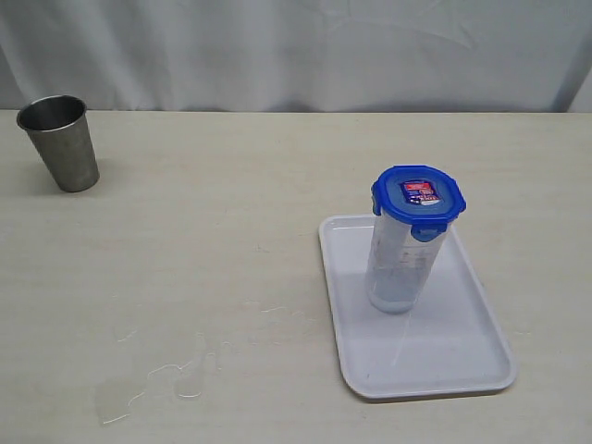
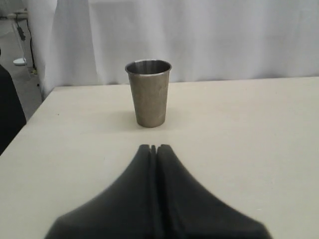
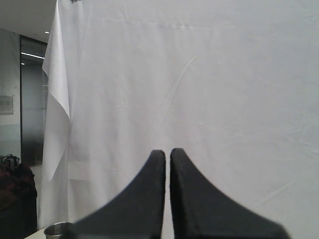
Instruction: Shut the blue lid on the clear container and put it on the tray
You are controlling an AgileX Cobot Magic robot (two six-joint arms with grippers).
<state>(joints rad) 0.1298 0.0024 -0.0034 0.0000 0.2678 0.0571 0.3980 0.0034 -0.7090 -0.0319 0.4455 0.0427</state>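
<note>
The clear container (image 1: 400, 264) stands upright on the white tray (image 1: 462, 361) at the right of the exterior view. The blue lid (image 1: 418, 194) sits on top of it, sticker facing up. Neither gripper shows in the exterior view. In the left wrist view my left gripper (image 2: 154, 147) is shut with nothing in it, low over the table and pointing at a metal cup. In the right wrist view my right gripper (image 3: 167, 152) is shut and empty, raised and facing the white curtain.
A metal cup (image 1: 60, 141) stands at the far left of the table, also seen as the metal cup (image 2: 148, 93) ahead of my left gripper. Its rim (image 3: 57, 230) peeks into the right wrist view. A water smear (image 1: 166, 379) marks the table's front left.
</note>
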